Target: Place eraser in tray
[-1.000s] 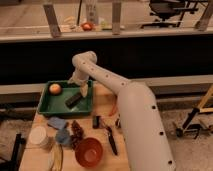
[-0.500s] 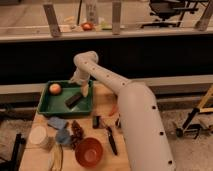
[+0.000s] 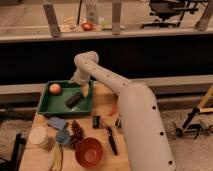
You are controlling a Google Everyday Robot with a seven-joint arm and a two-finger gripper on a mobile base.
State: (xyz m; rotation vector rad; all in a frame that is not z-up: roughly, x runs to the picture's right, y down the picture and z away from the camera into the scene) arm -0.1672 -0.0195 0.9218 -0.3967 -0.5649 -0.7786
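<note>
The green tray sits at the table's back left. The eraser, a small dark block, lies flat on the tray's floor, right of its middle. My gripper hangs over the tray's right part, just above and to the right of the eraser's upper end. I cannot tell whether it touches the eraser. The white arm reaches in from the lower right.
An orange fruit lies in the tray's back left corner. In front of the tray are a red-orange bowl, a black-handled knife, a small upright black object, a white cup, blue items and a banana.
The arm's upper joint has shifted slightly to the right. The gripper stays over the tray's right part and the eraser lies in the same spot.
</note>
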